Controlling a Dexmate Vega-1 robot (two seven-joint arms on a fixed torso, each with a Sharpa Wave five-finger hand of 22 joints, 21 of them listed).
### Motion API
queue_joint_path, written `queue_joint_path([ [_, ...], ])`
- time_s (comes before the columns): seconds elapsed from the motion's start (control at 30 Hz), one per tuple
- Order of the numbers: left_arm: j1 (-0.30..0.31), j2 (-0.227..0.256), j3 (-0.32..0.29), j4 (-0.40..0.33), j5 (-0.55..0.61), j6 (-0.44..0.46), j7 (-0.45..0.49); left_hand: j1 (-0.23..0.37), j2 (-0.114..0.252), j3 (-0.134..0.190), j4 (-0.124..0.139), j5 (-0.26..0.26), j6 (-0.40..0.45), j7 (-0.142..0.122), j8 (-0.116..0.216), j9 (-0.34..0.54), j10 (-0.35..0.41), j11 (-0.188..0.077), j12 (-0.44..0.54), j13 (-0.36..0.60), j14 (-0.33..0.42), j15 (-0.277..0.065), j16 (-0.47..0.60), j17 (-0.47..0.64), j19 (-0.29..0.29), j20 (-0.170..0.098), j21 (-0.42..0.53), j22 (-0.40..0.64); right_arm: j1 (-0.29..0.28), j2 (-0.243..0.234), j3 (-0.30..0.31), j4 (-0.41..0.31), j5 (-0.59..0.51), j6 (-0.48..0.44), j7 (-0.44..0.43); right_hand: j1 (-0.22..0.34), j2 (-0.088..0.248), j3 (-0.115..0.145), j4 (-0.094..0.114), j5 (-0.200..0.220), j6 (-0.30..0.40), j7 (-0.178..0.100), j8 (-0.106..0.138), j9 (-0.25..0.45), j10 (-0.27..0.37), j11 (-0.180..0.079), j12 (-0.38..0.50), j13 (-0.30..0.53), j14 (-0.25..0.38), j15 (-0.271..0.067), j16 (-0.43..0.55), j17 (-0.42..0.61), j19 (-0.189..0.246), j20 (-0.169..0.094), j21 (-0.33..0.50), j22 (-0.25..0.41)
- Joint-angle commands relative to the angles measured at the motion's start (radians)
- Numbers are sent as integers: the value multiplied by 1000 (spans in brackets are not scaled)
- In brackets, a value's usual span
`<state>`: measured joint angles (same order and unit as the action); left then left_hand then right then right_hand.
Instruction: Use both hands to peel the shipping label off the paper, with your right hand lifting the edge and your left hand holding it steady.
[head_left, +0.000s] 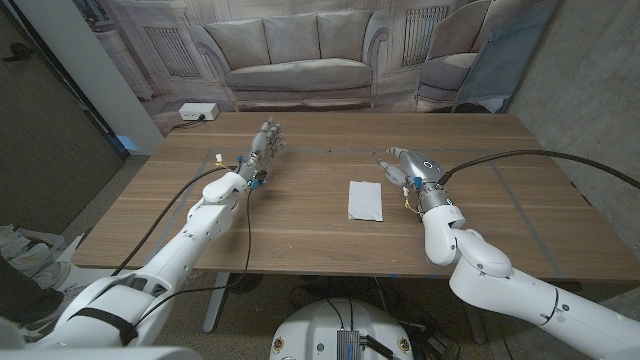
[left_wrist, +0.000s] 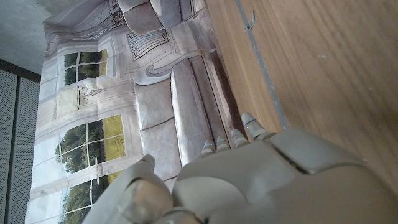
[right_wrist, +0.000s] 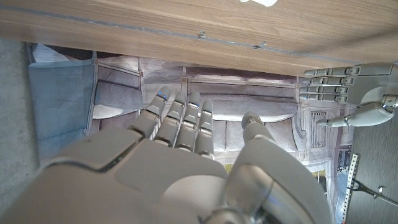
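A white sheet of paper with the shipping label (head_left: 365, 200) lies flat at the middle of the wooden table (head_left: 300, 240). My left hand (head_left: 264, 148) stands well to the sheet's left, fingers straight and apart, holding nothing. My right hand (head_left: 403, 167) stands just right of the sheet, a short gap from its edge, fingers extended and empty. The left wrist view shows my left hand's back (left_wrist: 261, 180) against the backdrop, with bare wood at the right. In the right wrist view my right hand (right_wrist: 180, 155) reaches toward the backdrop, with a corner of the paper (right_wrist: 260, 2) at the picture's edge and my left hand (right_wrist: 354, 93) opposite.
A printed sofa backdrop (head_left: 300, 60) hangs behind the table's far edge. A white power strip (head_left: 196, 113) lies on the table at the back left. Thin tape lines (head_left: 520, 190) mark the tabletop. Black cables (head_left: 520, 155) trail from both arms across the wood.
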<state>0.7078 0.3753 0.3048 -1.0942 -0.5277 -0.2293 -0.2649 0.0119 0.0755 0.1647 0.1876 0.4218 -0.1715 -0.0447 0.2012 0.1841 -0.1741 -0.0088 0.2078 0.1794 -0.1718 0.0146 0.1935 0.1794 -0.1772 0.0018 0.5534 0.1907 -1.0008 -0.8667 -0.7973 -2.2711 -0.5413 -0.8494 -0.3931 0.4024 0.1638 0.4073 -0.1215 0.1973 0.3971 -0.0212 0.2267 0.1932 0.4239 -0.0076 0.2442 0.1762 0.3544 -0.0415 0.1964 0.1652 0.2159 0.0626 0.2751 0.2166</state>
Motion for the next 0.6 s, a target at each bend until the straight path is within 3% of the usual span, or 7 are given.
queue_joint_path([
  [0.03,-18,-7,9,13,11,6,-11,4,92,-4,-4,5,-152,-6,1,2,-100,11,4,3,-68,4,6,3,-74,-1,-3,0,35,13,-116,-17,-145,-161,63,13,0,9,0,3,11,0,6,2,10,-2,5,4,15,-19,5,5,10,-4,8,4],
  [0.6,-37,-23,16,34,18,12,-20,4,92,-4,-4,5,-151,-8,-1,3,-97,14,3,3,-65,7,5,3,-73,3,-6,0,48,39,-185,2,-207,-217,90,36,-4,19,-14,2,25,-7,3,2,19,-8,1,4,24,-32,-3,4,19,-8,14,6],
])
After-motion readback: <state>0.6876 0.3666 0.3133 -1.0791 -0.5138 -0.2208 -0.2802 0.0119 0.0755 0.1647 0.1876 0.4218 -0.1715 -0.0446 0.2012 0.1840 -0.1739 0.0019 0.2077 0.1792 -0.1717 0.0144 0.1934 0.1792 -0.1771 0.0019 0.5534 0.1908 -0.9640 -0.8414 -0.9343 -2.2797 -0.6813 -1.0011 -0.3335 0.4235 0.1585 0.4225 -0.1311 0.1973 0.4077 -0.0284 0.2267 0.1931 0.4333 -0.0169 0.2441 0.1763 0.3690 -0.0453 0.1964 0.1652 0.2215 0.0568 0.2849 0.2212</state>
